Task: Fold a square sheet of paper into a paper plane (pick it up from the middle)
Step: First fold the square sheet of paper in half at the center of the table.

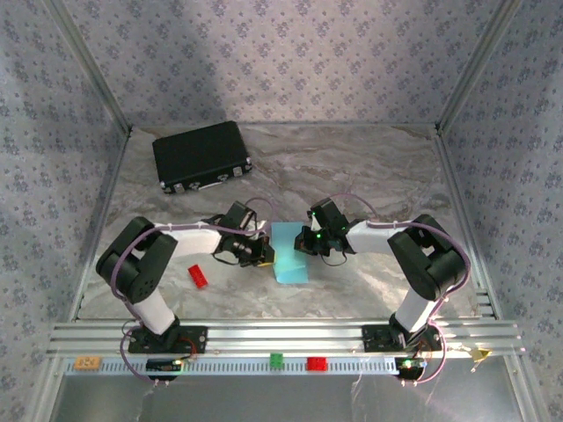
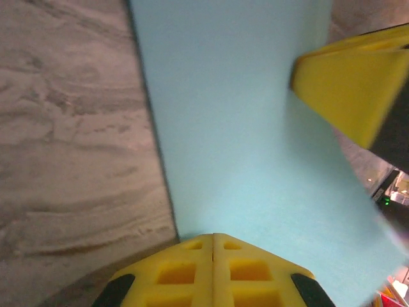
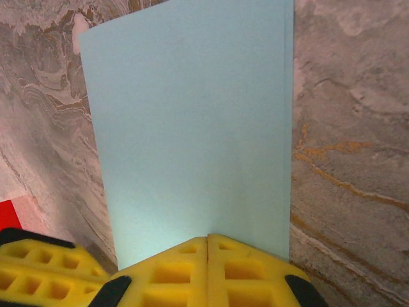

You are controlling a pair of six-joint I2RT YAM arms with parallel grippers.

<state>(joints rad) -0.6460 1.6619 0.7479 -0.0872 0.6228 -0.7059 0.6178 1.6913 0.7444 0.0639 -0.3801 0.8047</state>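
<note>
Now | small red plastic brick (image 1: 198, 275) lying on marbled bench (image 1: 369, 167) | left jaws shut and empty over folded light-blue sheet of paper (image 1: 290, 264), mid-bench between the arms | right jaws shut and empty over its middle

Black-and-white arms (image 1: 145, 264), yellow fingers (image 2: 185, 259), purple cables (image 1: 189, 228)

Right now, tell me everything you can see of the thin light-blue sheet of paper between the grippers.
The thin light-blue sheet of paper looks folded in half: a matte rectangle, longer than wide, with two layered edges along one long side in the right wrist view. It sits between the arms over the grey marbled table. The left gripper and right gripper are each shut and empty over the sheet, from opposite sides. Whether it lies flat or lifted I cannot tell.
</note>
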